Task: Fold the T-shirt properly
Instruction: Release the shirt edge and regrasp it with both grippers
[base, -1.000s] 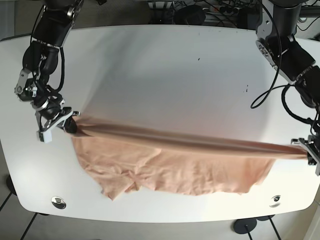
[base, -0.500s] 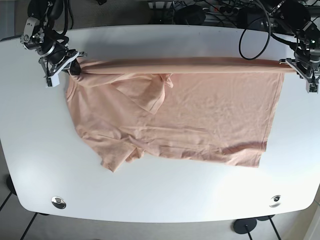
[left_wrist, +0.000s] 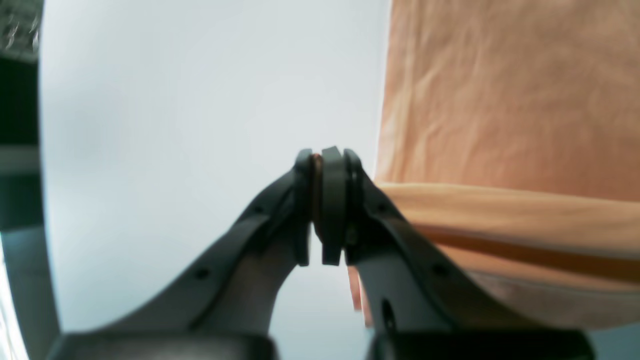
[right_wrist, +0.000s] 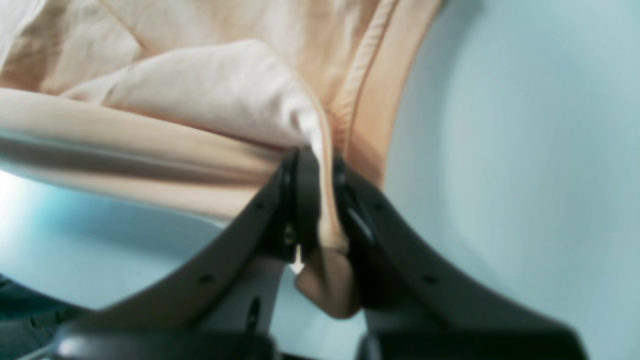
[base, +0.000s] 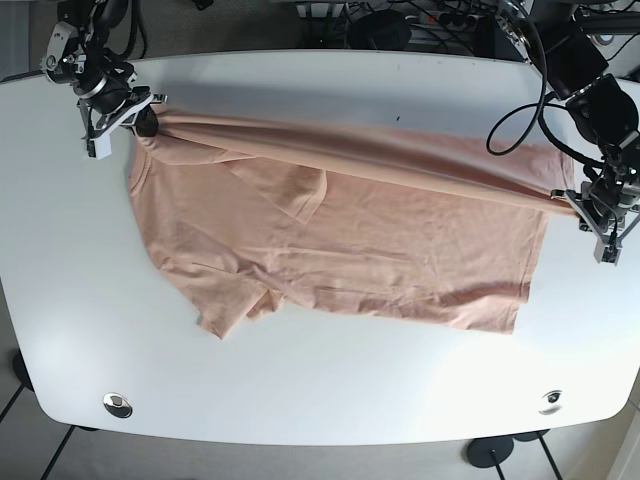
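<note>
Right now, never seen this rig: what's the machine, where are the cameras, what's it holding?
It is a robot with two arms over a white table. One picture looks down from above; the other two come from cameras on the wrists, looking along the fingers. A peach T-shirt lies spread on the table. The left gripper and the right gripper each pinch its far edge, stretched taut between them. In the wrist views, the left gripper has its jaws together on a sliver of fabric, and the right gripper clamps a bunched fold.
</note>
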